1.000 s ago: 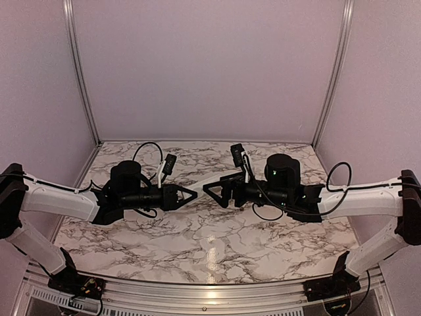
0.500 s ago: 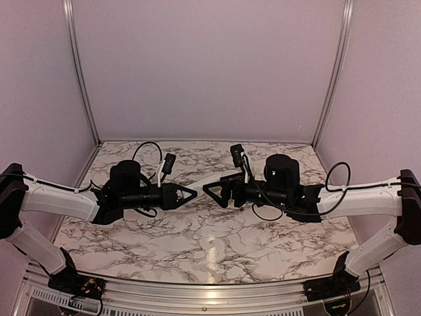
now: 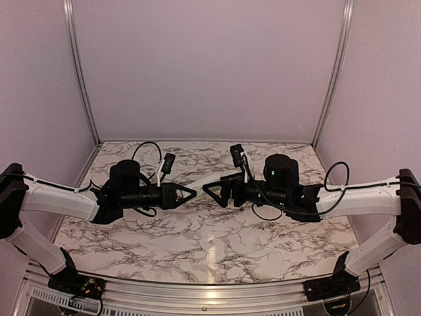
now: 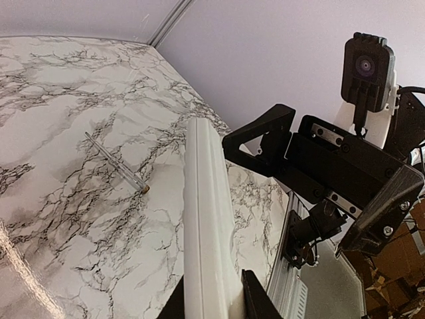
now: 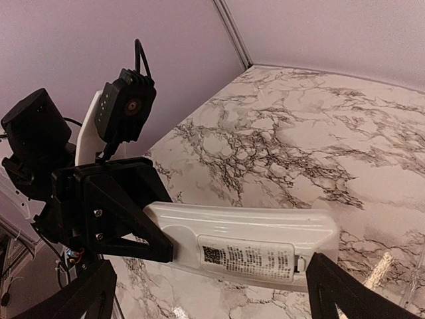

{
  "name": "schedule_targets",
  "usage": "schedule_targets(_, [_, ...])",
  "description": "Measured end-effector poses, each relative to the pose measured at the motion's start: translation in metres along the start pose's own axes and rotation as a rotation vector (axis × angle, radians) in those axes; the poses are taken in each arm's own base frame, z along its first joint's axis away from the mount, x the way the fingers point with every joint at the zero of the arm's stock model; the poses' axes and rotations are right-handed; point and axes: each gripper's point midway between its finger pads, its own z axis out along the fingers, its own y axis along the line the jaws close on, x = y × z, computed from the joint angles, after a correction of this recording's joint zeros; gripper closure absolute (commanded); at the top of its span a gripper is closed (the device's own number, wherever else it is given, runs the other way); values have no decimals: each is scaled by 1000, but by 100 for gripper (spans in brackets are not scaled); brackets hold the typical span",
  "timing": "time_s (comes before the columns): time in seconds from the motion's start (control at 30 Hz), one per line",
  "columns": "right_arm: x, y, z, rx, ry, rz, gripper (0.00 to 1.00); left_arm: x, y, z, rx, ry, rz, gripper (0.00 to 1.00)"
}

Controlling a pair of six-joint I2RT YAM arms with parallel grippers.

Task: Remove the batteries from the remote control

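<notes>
The worktop is walled at the back and both sides, with a metal rail along its near edge; open marble lies toward the near edge and both near corners. Over the middle, the left hand and the right hand meet tip to tip. The left hand is closed on one end of the remote control, which is held off the marble, slanting toward the back edge. The right hand stands wide, its fingers spread either side of the remote's free end, touching nothing I can see. A thin grey rod lies flat on the marble beside the remote; from above it cannot be made out. The remote's battery compartment is open, showing the labelled batteries inside.
</notes>
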Motion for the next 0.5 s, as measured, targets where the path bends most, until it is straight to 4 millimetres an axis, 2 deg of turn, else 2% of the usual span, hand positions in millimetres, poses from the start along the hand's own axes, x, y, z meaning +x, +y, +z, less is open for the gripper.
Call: schedule_targets(0.5, [1,-2,5,-1,0,-5,2,0,2,0,-4,1,-7,100])
